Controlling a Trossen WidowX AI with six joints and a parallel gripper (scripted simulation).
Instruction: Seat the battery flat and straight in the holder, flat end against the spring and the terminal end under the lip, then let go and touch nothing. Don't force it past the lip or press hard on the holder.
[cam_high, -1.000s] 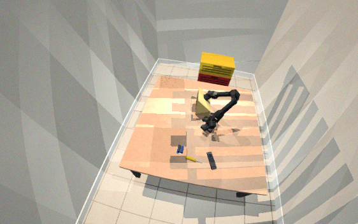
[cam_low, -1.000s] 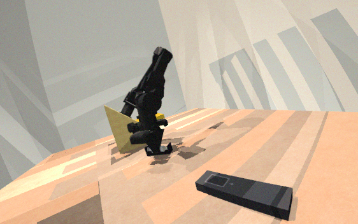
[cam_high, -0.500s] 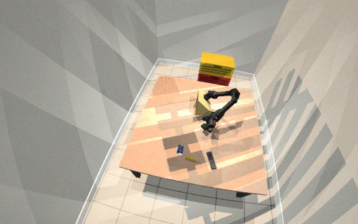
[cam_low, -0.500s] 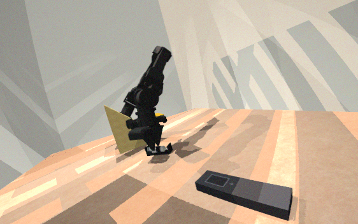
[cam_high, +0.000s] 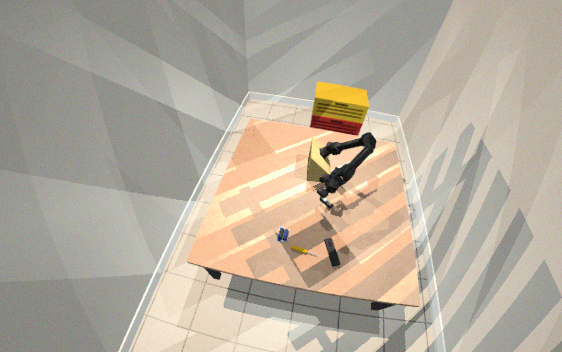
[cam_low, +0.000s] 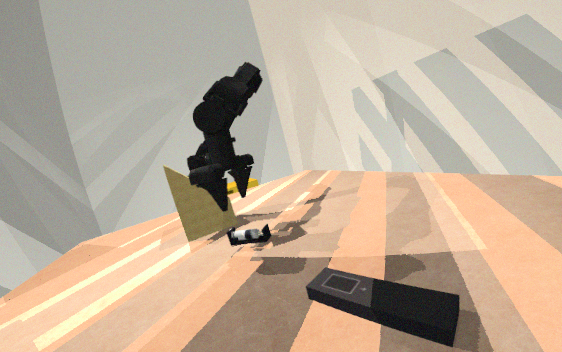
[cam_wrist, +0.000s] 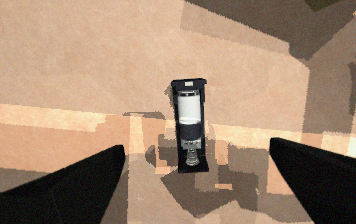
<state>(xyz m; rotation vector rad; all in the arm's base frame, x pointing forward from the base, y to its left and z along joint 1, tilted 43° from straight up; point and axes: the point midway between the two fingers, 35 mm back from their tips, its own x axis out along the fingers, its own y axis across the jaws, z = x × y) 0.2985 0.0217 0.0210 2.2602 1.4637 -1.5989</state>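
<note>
The black holder (cam_low: 267, 233) (cam_wrist: 199, 83) stands on the table. The white battery (cam_high: 325, 202) (cam_low: 245, 235) (cam_wrist: 189, 107), with a dark band, lies lengthwise inside it and looks straight in the wrist view. Its banded flat end meets the coil spring (cam_wrist: 192, 159). Its other end is close to the lip at the top of the wrist view; whether it is fully under the lip and flat on the holder floor I cannot tell. My gripper (cam_low: 233, 203) (cam_wrist: 195, 148) is open and empty above the holder, its fingers wide apart on either side, touching neither battery nor holder.
A tan wedge-shaped panel (cam_high: 317, 167) (cam_low: 202, 215) stands behind the holder. A black box-like device (cam_high: 332, 252) (cam_low: 415, 305), a yellow screwdriver (cam_high: 299, 249) and a small blue object (cam_high: 283, 234) lie toward the front. A yellow and red cabinet (cam_high: 340, 107) stands at the back.
</note>
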